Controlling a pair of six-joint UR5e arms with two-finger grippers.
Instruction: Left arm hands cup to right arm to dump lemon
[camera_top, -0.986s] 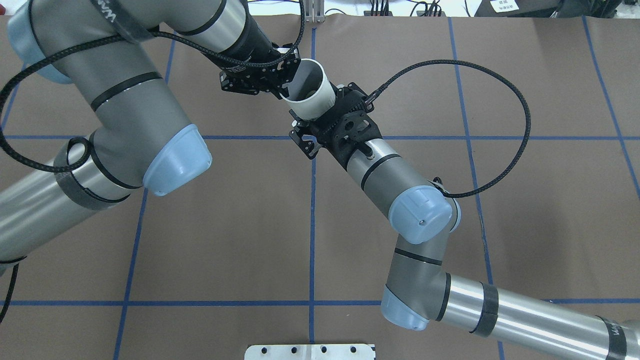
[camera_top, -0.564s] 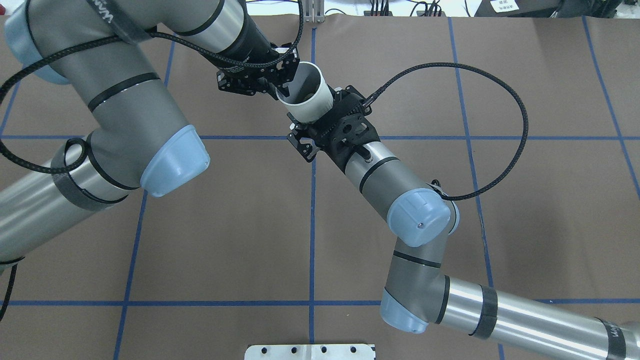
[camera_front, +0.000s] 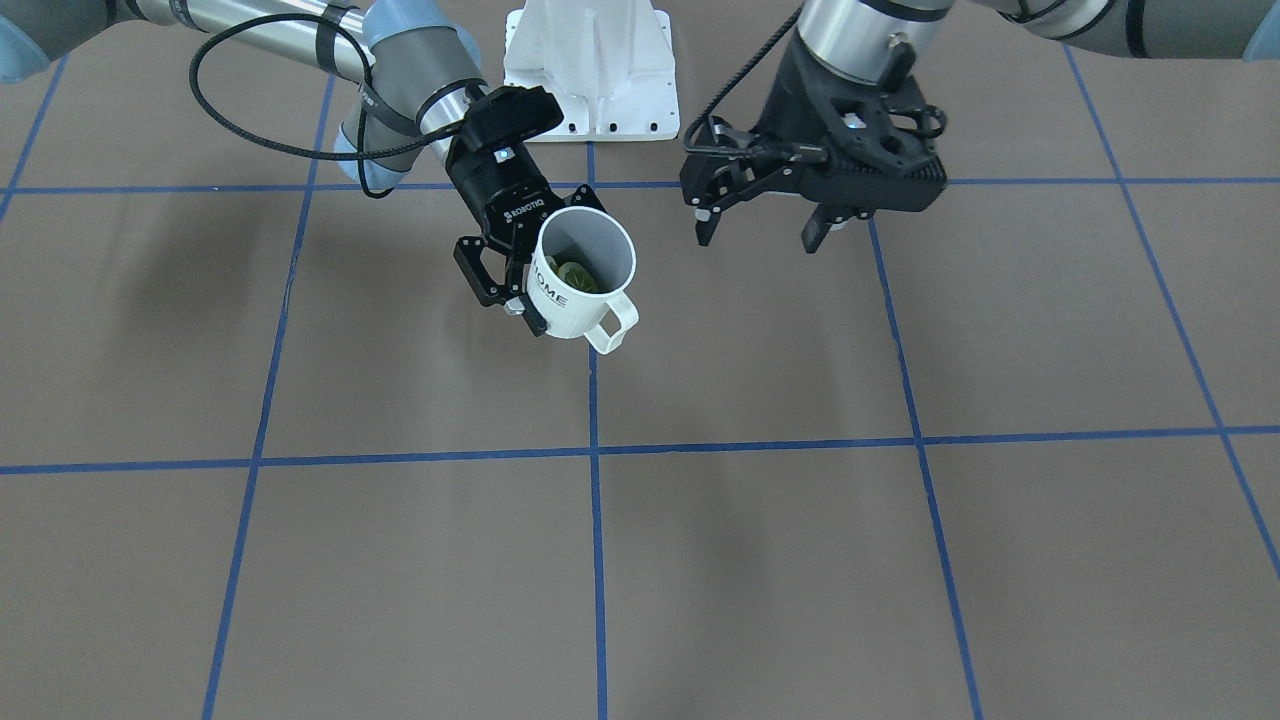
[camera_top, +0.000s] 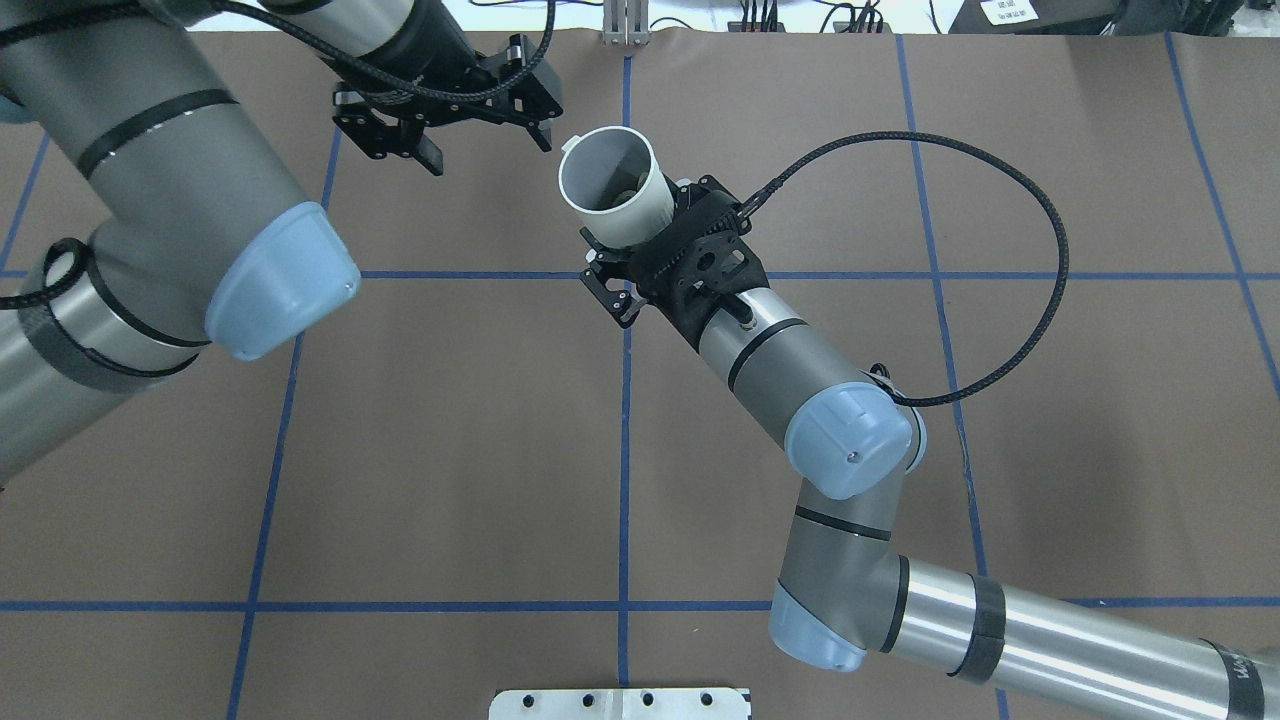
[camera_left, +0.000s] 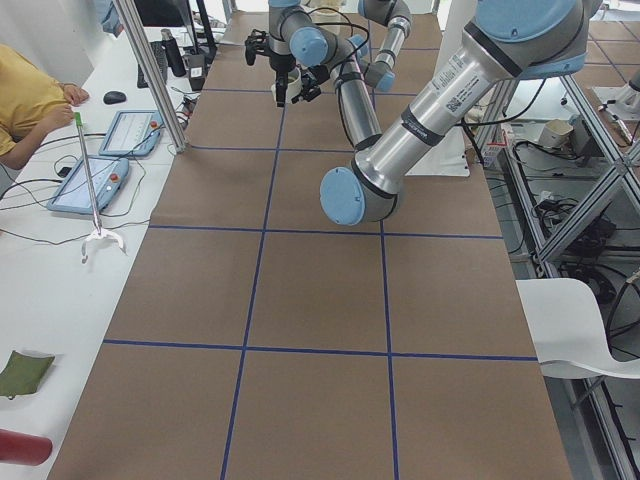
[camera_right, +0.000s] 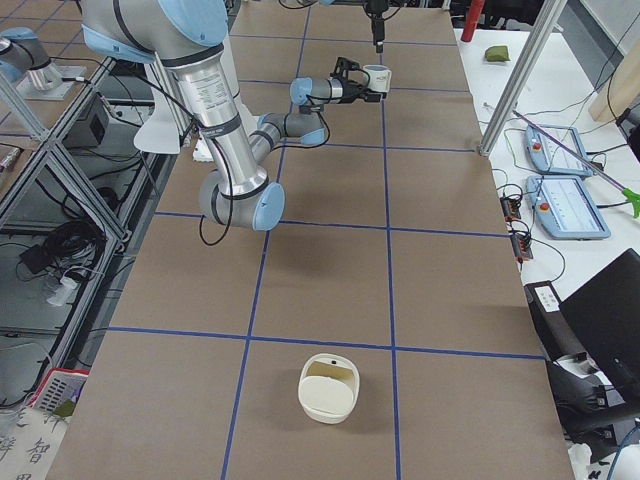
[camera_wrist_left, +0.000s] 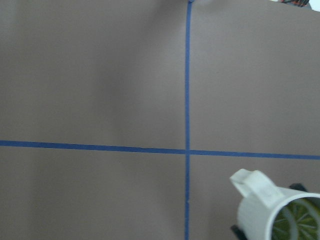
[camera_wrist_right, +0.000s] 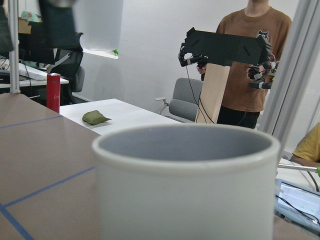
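The cream-white "HOME" cup is held above the table, tilted, its handle pointing away from the robot. My right gripper, marked ROBOTIQ, is shut on the cup's side. The yellow-green lemon lies inside the cup. In the overhead view the cup sits at the tip of the right gripper. My left gripper is open and empty, apart from the cup to its right; it also shows in the front view. The left wrist view shows the cup and lemon at its lower right.
The brown table carries a blue tape grid. A white base plate stands at the robot's side. A cream-white container stands on the table near the right end. Operators and tablets are beside the table.
My left gripper has let go of the cup's rim, opened, and pulled back to the left. The cup stays in my right gripper, hardly moved.
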